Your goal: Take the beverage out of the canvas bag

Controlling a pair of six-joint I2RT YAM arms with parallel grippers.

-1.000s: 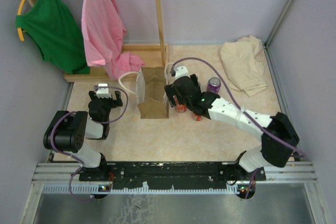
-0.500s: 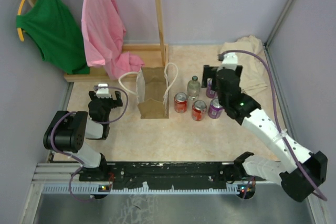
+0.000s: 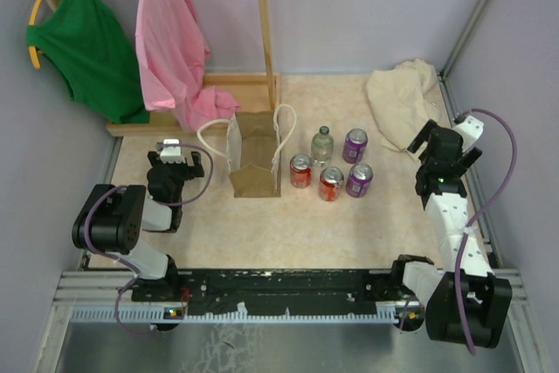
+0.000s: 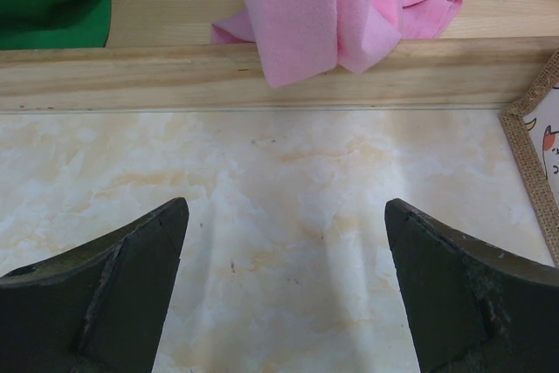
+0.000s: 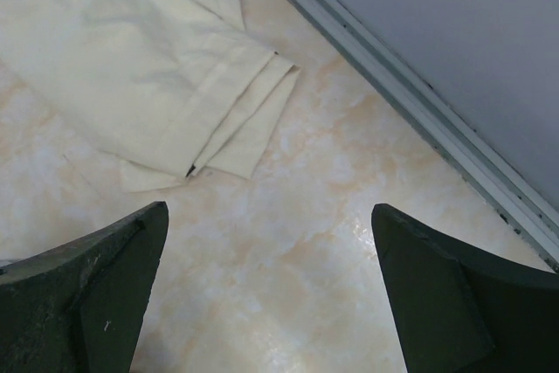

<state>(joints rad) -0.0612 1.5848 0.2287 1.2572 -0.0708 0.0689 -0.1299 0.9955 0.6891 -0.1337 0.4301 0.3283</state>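
The tan-brown canvas bag (image 3: 254, 156) stands upright at mid-table with two white loop handles; its edge shows at the right of the left wrist view (image 4: 537, 159). Right of it on the table stand a glass bottle (image 3: 322, 143), two red cans (image 3: 300, 171) (image 3: 330, 183) and two purple cans (image 3: 355, 144) (image 3: 359, 179). My left gripper (image 3: 171, 151) is open and empty, left of the bag. My right gripper (image 3: 445, 141) is open and empty at the far right, away from the cans, over bare table near the cream cloth.
A cream-beige cloth heap (image 3: 403, 107) lies at the back right, also in the right wrist view (image 5: 131, 67). A wooden rack base (image 4: 262, 76) with a pink shirt (image 3: 175, 50) and a green shirt (image 3: 83, 41) stands at the back left. A metal rail (image 5: 410, 102) runs along the right wall.
My right arm has swung from beside the bag, past the cans, to the far right edge. The bottle and cans stand uncovered beside the bag. The left arm has not moved.
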